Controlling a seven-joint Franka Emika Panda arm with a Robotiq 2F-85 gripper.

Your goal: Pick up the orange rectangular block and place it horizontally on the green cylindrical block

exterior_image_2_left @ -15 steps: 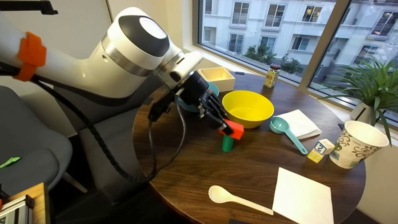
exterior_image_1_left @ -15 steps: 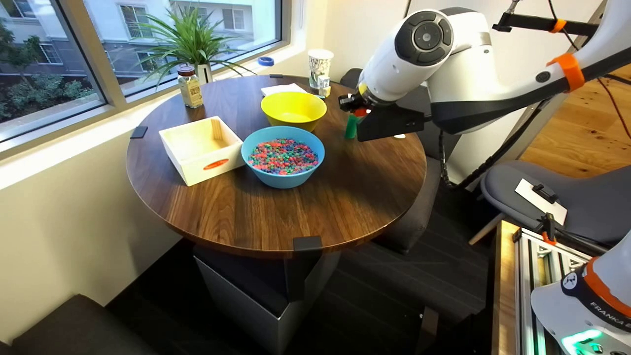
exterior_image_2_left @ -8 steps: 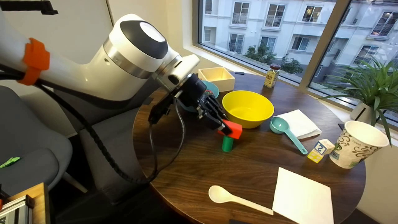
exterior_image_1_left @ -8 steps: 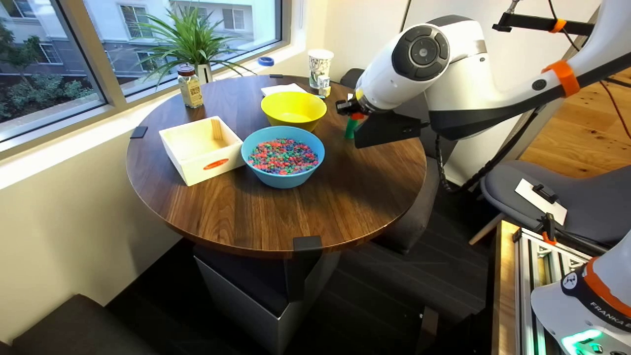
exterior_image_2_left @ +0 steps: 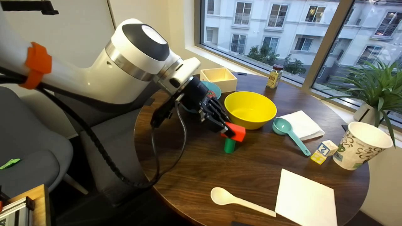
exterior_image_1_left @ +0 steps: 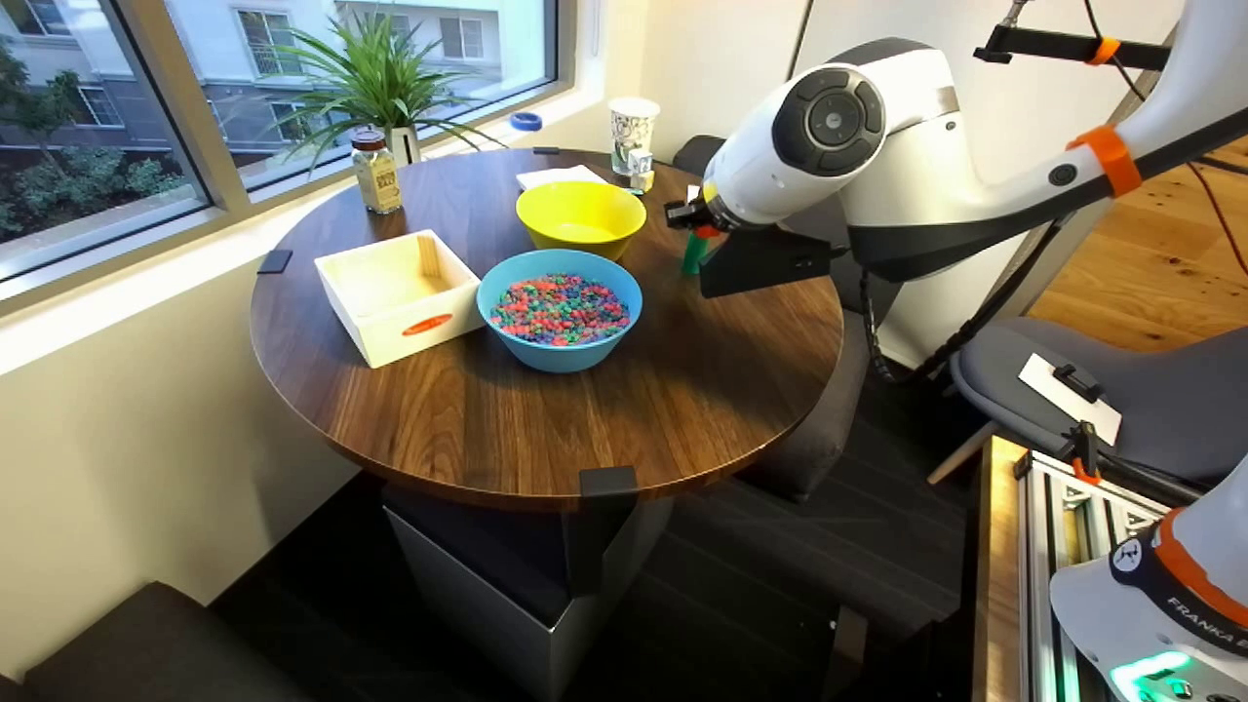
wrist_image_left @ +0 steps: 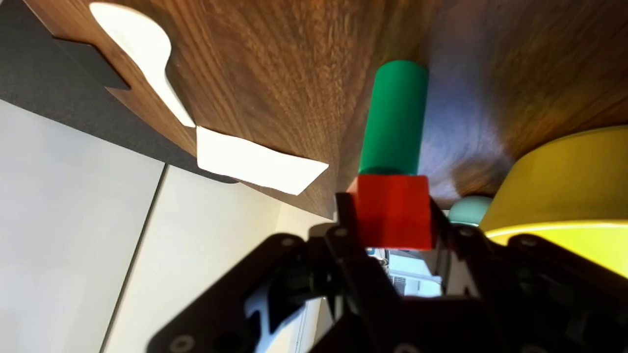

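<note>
Sitting clamped in the closed tool (wrist_image_left: 390, 212), the orange block (exterior_image_2_left: 238, 131), directly over the green cylinder (wrist_image_left: 395, 117).

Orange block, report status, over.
Gripper shut on orange block. Block over green cylinder, contact unclear. Yellow bowl stands nearby, seemingly not in the way.
</note>
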